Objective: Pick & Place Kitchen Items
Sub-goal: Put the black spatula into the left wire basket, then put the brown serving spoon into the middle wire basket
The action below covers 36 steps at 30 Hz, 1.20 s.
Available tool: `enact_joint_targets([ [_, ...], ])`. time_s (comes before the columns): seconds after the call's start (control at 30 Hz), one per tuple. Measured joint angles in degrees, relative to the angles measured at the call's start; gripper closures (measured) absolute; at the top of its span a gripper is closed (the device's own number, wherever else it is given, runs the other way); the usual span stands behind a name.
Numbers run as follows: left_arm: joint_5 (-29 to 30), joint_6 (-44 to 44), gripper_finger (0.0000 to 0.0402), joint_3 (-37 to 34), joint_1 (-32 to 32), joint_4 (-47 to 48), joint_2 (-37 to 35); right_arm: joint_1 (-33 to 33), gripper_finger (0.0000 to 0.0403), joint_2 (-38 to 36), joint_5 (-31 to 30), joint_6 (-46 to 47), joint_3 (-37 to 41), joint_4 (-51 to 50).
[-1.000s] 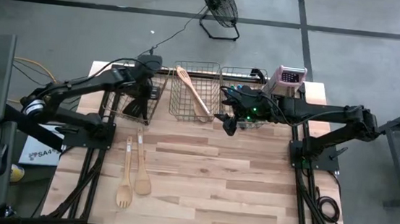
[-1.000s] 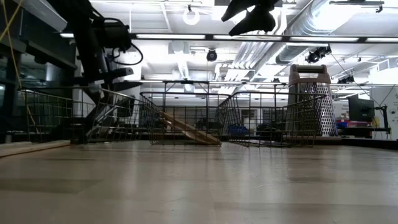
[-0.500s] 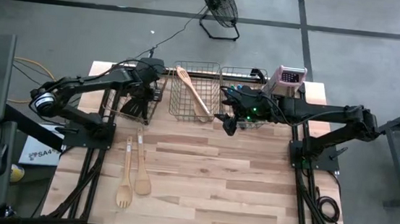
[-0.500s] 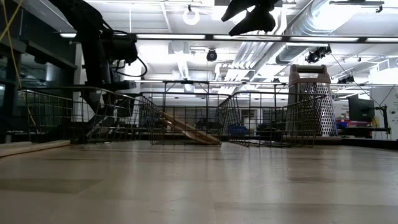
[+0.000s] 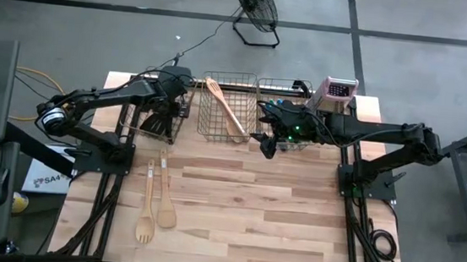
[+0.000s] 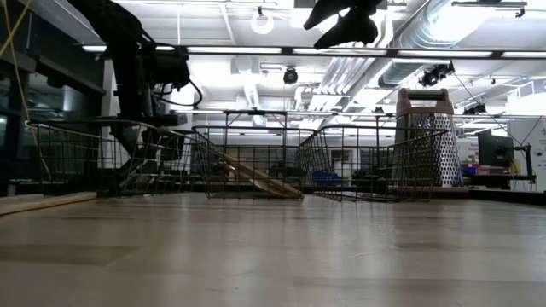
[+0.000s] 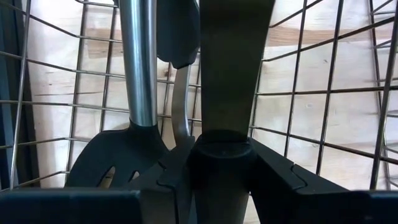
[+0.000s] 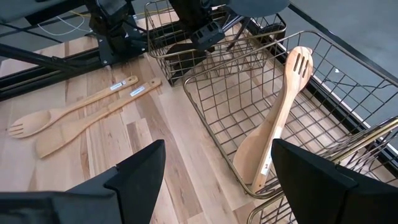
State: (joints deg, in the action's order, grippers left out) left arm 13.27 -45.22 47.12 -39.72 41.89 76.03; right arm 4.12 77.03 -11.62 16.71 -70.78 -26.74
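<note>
The left end effector [image 5: 171, 102] sits inside the left basket [image 5: 137, 121], its grip state indeterminate, a dark utensil [image 7: 233, 68] between its fingers. The right end effector [image 8: 214, 180] hovers open. Risk: handle snagging basket wire.

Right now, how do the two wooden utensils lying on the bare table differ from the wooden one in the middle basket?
The wooden fork and wooden spatula lie flat and side by side on the table; the slotted wooden spoon leans tilted inside the middle basket. The pair is loose and unsorted; the slotted spoon is already placed. The fork ends in tines, the spatula in a plain blade, the basket piece in slots. All three are pale wood with long handles.
</note>
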Motion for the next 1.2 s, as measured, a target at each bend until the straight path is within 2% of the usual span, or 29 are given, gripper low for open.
enact_joint_targets([
  [0.27,-0.9,-0.1,0.0265,-0.3,0.0,0.3,0.3,0.0,0.0117,0.0,0.0,0.0,0.0,0.0],
  [0.57,-3.0,2.8,0.0168,0.6,0.0,0.3,0.1,0.0,0.0117,0.0,0.0,0.0,0.0,0.0],
  [0.67,-3.2,3.9,0.0148,2.2,0.0,0.4,-1.1,0.0,0.0117,0.0,0.0,0.1,0.0,0.0],
  [0.97,-2.1,6.4,0.0142,6.6,0.0,4.6,-5.6,0.0,0.0117,0.0,0.0,1.5,0.0,0.0],
  [1.2,-5.5,6.0,0.0142,7.7,0.9,11.2,-11.8,0.0,0.0117,0.0,0.1,2.7,0.0,0.0],
])
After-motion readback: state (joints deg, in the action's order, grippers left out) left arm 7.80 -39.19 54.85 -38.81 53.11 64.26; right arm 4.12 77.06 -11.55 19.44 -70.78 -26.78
